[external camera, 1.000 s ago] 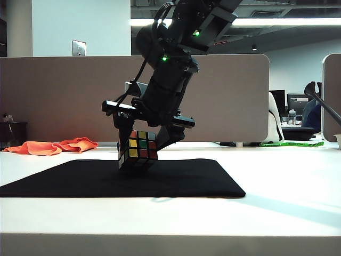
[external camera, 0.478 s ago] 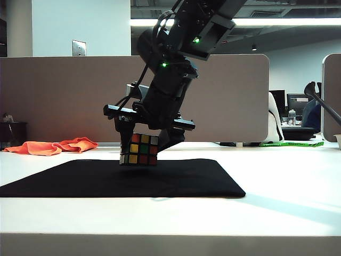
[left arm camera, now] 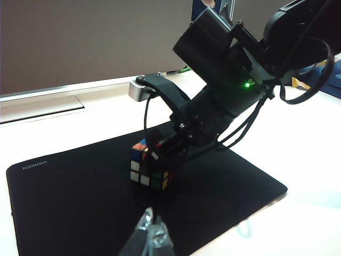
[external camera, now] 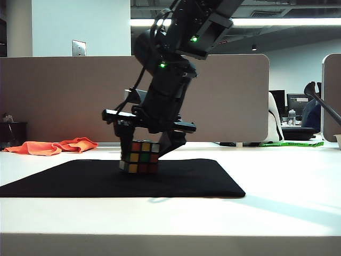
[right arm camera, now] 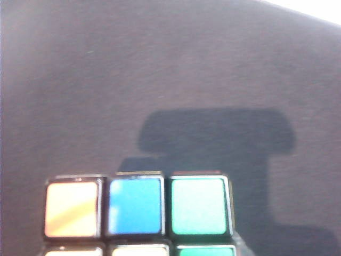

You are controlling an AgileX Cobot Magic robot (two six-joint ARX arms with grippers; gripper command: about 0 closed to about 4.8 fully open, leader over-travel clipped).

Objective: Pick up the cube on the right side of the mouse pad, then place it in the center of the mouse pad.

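Note:
The cube (external camera: 139,158) with its coloured stickers is held between the fingers of my right gripper (external camera: 143,153), which reaches down steeply from above. It sits at the middle of the black mouse pad (external camera: 64,181); its underside looks to meet the mat. In the left wrist view the cube (left arm camera: 148,172) shows under the right gripper (left arm camera: 160,156) on the mouse pad (left arm camera: 69,208). The right wrist view is filled by the cube (right arm camera: 138,208) and mouse pad (right arm camera: 160,69). My left gripper (left arm camera: 153,234) is held back, clear of the pad, its tips together with nothing held.
An orange cloth (external camera: 53,145) lies on the white table (external camera: 277,202) behind the pad's left end. A beige partition (external camera: 64,96) runs along the back. A small silver object (left arm camera: 137,89) shows on the wall above the partition.
The right gripper has come down with the cube, which was tilted above the pad and now sits level and lower, at the mat's surface.

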